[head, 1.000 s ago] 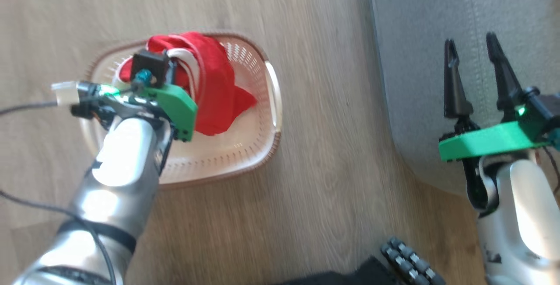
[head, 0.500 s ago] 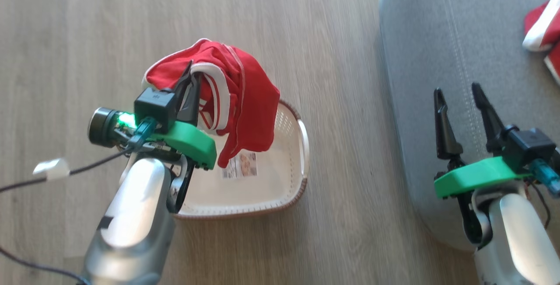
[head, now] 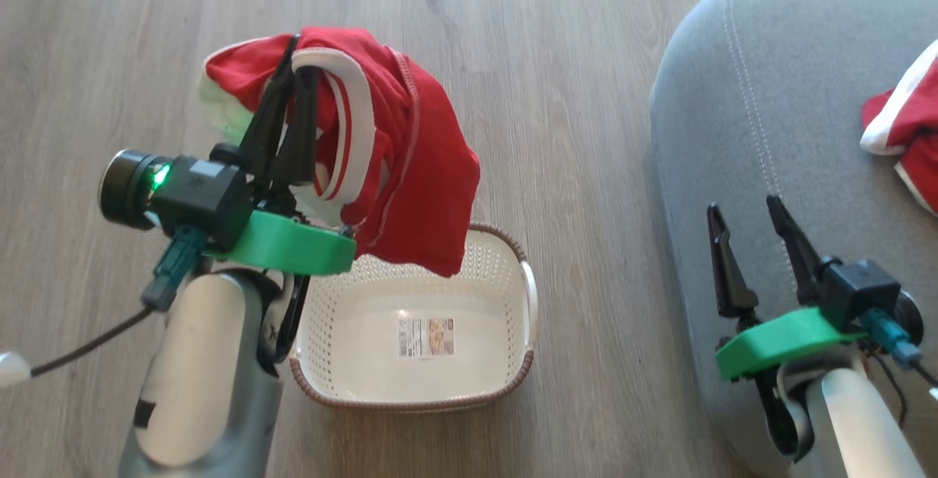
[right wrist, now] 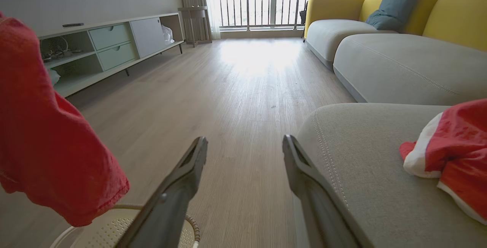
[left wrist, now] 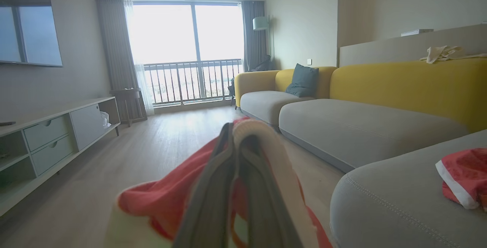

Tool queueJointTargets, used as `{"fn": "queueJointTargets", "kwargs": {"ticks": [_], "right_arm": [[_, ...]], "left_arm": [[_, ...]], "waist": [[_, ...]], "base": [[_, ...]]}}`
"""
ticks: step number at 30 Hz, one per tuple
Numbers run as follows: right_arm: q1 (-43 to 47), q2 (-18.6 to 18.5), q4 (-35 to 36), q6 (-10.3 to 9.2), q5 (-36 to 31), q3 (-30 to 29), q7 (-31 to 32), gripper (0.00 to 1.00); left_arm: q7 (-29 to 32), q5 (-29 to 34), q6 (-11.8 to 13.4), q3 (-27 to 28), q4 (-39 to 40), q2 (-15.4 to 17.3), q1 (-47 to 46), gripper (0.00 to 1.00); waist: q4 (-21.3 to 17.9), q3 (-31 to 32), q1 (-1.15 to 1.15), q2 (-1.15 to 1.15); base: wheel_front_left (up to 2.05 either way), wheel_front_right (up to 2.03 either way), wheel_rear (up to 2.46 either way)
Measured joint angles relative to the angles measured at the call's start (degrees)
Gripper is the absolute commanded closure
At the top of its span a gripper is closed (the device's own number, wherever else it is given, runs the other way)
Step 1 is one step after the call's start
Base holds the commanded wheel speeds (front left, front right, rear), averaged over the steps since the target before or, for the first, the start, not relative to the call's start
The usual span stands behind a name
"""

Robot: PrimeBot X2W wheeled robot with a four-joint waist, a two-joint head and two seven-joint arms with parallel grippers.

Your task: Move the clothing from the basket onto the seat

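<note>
You see the grey seat (head: pixel 777 97) from 2 to 5 o'clock in the head view. The white basket (head: pixel 529 302) stands on the floor (head: pixel 586 97) at 6 o'clock. The red garment (head: pixel 425 185) hangs above the basket's 11 o'clock corner. A second garment (head: pixel 905 126) lies at the seat's 3 o'clock edge. The left fingers (head: pixel 272 122) are pressed together on the red garment's white band. The right fingers (head: pixel 722 251) are spread apart and hold nothing.

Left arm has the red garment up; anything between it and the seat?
Nothing visible blocks it. The left gripper holds the red garment above the basket, and wooden floor lies between it and the seat. The open right gripper hovers over the seat's near edge; another garment lies further right.
</note>
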State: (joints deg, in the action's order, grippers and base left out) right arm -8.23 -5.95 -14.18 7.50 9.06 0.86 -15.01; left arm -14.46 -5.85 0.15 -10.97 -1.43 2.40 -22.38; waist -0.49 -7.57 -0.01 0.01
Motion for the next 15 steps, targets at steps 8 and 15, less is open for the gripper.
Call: {"fn": "queueJointTargets", "kwargs": {"ticks": [8, 15], "right_arm": [[1.0, -1.4, 1.0, 0.00, 0.0, 1.8, 0.1, 0.00], [3.3, -1.6, 2.1, 0.00, 0.0, 3.5, 0.1, 0.00]], "left_arm": [[-0.2, -0.7, -0.5, -0.2, 5.8, 0.0, 1.6, 1.00], [-0.3, -2.2, -1.1, -1.6, 9.7, 0.0, 1.7, 1.00]], "waist": [[0.5, 2.8, 0.00, 0.00], [0.6, 3.9, 0.00, 0.00]], "base": [[0.00, 0.00, 0.00], [0.00, 0.00, 0.00]]}}
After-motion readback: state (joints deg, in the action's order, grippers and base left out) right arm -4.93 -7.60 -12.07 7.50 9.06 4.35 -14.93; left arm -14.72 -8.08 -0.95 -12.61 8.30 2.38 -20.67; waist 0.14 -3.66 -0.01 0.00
